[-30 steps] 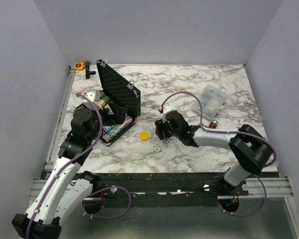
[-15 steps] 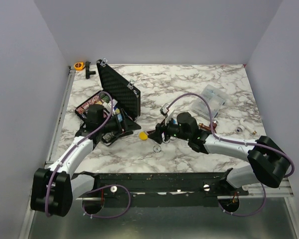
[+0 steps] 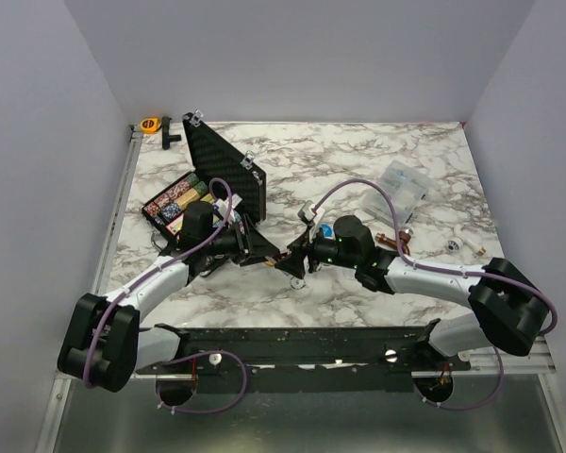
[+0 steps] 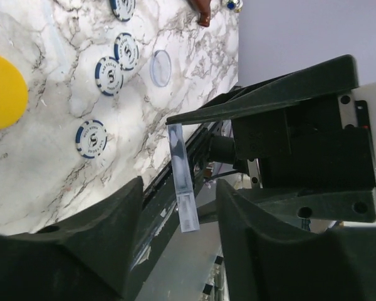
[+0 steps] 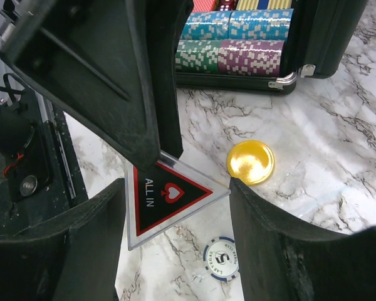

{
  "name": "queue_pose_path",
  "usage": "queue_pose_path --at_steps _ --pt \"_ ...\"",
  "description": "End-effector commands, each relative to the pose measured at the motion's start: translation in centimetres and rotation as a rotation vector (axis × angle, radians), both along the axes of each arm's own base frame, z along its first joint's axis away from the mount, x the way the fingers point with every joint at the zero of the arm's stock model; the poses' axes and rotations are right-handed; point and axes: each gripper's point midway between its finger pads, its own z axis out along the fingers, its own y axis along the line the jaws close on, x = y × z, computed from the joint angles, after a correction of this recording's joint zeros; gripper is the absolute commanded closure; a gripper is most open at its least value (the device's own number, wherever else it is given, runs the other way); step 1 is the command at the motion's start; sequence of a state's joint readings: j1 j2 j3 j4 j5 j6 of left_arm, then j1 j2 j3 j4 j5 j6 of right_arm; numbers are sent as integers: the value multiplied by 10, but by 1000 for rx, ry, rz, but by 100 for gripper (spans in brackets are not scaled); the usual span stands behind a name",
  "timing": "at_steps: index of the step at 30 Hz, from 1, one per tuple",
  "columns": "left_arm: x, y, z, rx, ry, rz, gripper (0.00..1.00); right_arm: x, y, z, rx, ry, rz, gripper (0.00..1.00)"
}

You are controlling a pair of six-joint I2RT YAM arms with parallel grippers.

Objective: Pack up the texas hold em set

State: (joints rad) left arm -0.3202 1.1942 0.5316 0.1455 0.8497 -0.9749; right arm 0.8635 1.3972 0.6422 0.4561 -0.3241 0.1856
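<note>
Acrylic ALL IN plaque (image 5: 169, 191) is sitting pinched in the right jaws; open left jaws are straddling it, needing square closure.

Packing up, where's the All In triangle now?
Right wrist view: the All In triangle is in the right gripper, left of the yellow disc.

The right claw (image 5: 177, 188) is holding a clear triangular "ALL IN" plaque (image 5: 166, 207) between its 2 fingers. The left gripper's black finger (image 5: 113, 81) is meeting the plaque's far corner. A yellow disc (image 5: 250, 162) is lying just ahead of the claw's right finger, 1 blue-and-white chip (image 5: 220, 258) beneath, and the open case (image 5: 326, 37) with chip rows (image 5: 235, 53) farther ahead.
</note>
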Motion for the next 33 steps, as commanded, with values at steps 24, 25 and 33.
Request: queue_pose_path --at_steps 24,25,33 --pt "82 185 31 326 -12 856 100 70 -63 -2 -98 -65 -567 0" --pt "90 188 32 297 12 854 100 70 -63 0 -96 -67 -567 0" --pt "154 202 31 150 24 911 100 66 -69 11 -73 -90 -567 0"
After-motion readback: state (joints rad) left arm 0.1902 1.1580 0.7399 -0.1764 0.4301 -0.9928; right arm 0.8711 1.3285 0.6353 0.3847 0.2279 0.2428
